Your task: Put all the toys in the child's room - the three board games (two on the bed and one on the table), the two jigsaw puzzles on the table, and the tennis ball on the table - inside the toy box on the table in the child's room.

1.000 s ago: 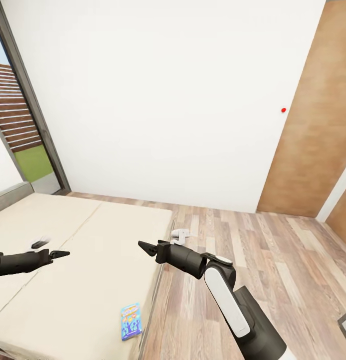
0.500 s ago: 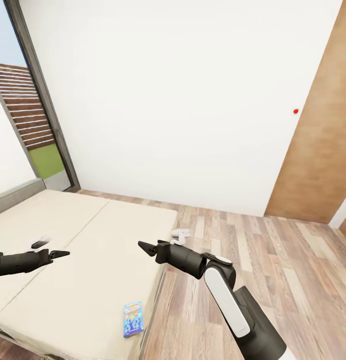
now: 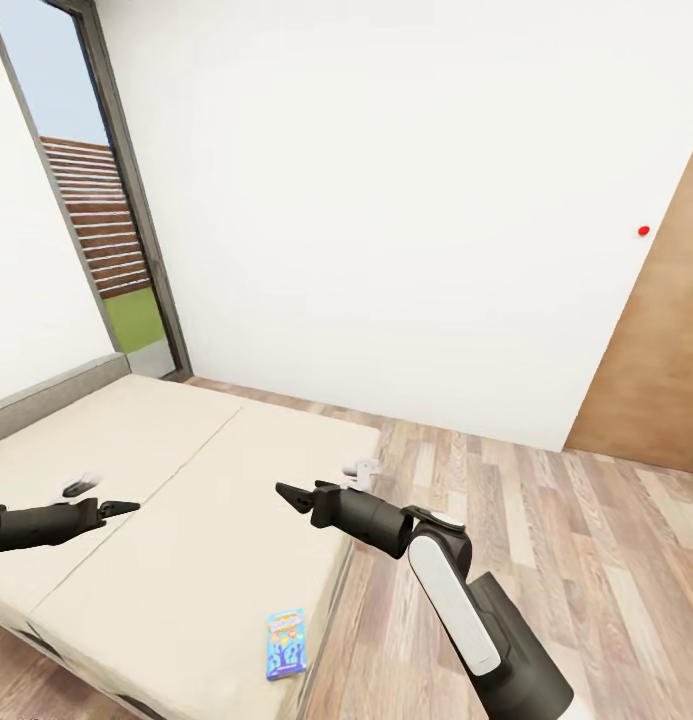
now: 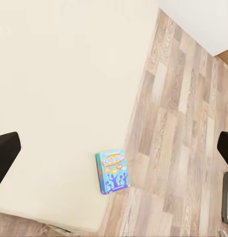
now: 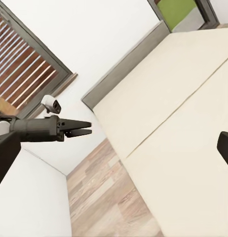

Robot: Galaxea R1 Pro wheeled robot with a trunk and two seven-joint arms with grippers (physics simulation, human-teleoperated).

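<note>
One board game lies on the bed.

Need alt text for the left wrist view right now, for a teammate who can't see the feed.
A small blue board game box lies flat on the cream bed, close to the mattress edge beside the wood-plank floor. The left gripper's dark fingertips frame the picture's two sides, spread wide apart and holding nothing.

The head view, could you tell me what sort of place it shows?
Most likely a bedroom: a wide low bed with a plain cream mattress stands on a wood-plank floor by a tall window, and a colourful board game box lies near the bed's edge.
</note>
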